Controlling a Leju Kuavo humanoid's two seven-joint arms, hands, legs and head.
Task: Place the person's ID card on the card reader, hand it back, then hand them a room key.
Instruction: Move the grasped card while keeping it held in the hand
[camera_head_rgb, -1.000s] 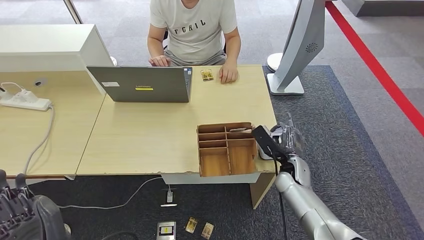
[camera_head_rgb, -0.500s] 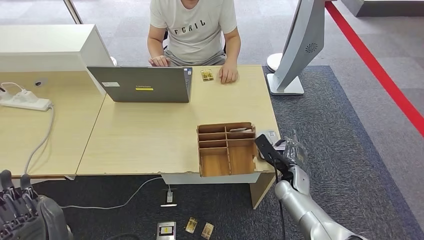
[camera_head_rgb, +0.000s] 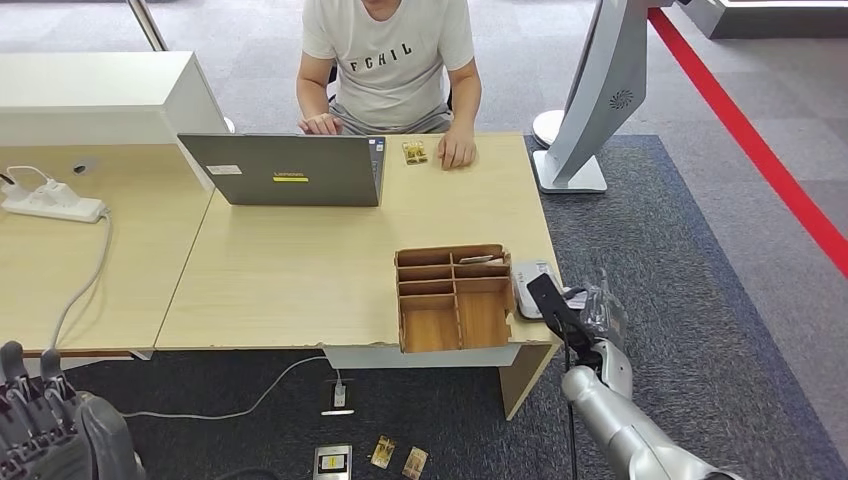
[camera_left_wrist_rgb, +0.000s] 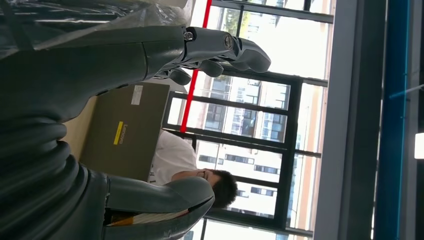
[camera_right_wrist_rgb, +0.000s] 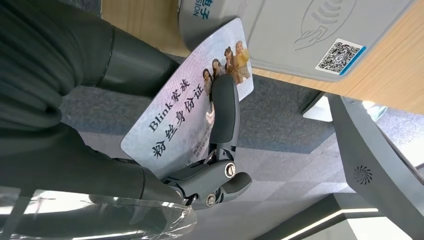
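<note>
My right hand (camera_head_rgb: 588, 312) hangs just off the table's front right corner and pinches the ID card (camera_right_wrist_rgb: 186, 114), a pale card with printed figures and text. A dark finger (camera_right_wrist_rgb: 223, 109) lies across the card's face. The card's far end overlaps the near edge of the grey card reader (camera_right_wrist_rgb: 300, 35), which sits on the table (camera_head_rgb: 300, 270) beside the wooden organizer (camera_head_rgb: 455, 300). A pale card (camera_head_rgb: 483, 260) lies in the organizer's back slot. My left hand (camera_head_rgb: 40, 420) is low at the near left, fingers apart (camera_left_wrist_rgb: 75, 125), holding nothing.
A person sits at the far side with hands on the table, a small card (camera_head_rgb: 414, 151) by one hand. A laptop (camera_head_rgb: 285, 170) stands before them. A white kiosk stand (camera_head_rgb: 590, 100) is at the right. A power strip (camera_head_rgb: 50, 205) lies left. Cards (camera_head_rgb: 398, 458) lie on the floor.
My right hand has come down and a little to the right with the ID card, uncovering more of the card reader. The left hand has hardly moved.
</note>
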